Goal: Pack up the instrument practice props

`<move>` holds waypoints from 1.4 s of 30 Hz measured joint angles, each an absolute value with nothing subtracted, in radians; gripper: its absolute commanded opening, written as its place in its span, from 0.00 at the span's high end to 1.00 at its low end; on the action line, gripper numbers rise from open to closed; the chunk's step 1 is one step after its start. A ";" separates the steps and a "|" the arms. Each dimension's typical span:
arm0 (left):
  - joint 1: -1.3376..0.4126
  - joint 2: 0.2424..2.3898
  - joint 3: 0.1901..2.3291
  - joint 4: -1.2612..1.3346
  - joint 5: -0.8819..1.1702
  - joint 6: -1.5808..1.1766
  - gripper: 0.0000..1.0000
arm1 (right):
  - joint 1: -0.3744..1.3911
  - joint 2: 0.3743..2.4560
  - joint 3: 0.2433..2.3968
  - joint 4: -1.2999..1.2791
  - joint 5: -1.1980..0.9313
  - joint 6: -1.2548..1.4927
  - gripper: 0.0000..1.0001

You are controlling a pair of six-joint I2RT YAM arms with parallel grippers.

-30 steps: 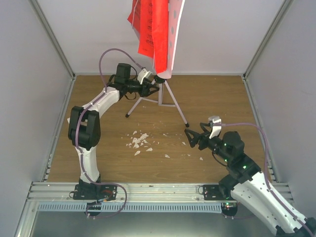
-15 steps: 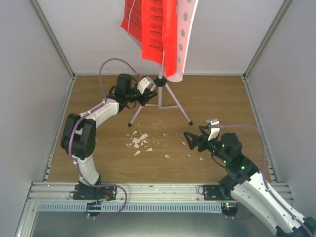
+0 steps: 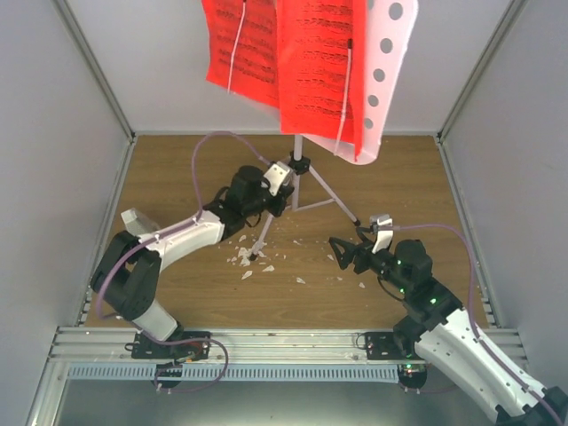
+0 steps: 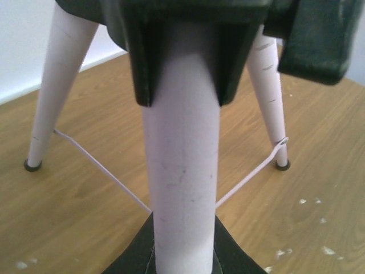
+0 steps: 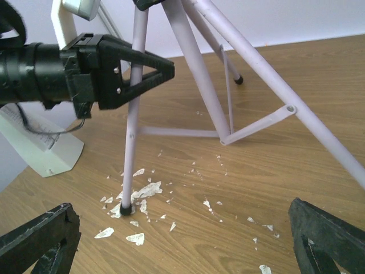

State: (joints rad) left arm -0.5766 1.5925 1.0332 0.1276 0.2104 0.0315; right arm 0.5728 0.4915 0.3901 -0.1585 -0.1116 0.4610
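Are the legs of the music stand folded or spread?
Spread: the tripod legs splay wide apart from the hub, with the braces stretched out.

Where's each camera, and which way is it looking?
Top: above and behind, looking down on the table; left arm and right arm show, left tool gripping a tripod leg.
Left wrist: on the left arm, looking along that leg; its fingers show below.
Right wrist: low, facing the tripod; right tool open at the bottom corners.
Shared: top and right wrist both show crumbs.
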 measured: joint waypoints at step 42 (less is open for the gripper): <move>-0.535 1.069 0.896 -0.299 -0.068 -0.352 0.01 | 0.579 0.869 0.765 -0.411 0.039 0.606 0.04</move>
